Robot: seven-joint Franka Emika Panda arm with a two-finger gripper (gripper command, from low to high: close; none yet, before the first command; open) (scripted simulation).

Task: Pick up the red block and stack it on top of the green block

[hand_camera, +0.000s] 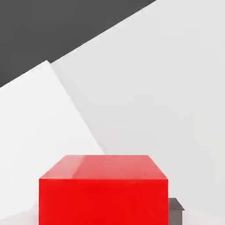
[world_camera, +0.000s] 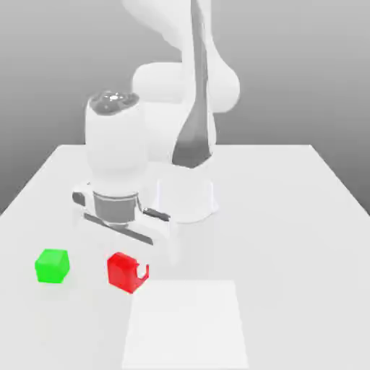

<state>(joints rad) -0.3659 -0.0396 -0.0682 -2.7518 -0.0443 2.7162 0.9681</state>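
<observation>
My gripper [world_camera: 134, 273] is clamped on the red block [world_camera: 123, 270], with the carry and stacking onto the green block [world_camera: 52, 265] left to do

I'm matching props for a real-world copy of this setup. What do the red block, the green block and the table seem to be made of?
The red block looks like smooth, slightly glossy plastic: flat uniform colour, with a soft sheen on one face in the hand view. The green block looks alike, plain and untextured, though more matte from here. The table reads as matte white laminate or painted board, with no grain. As renders, these are guesses.
</observation>
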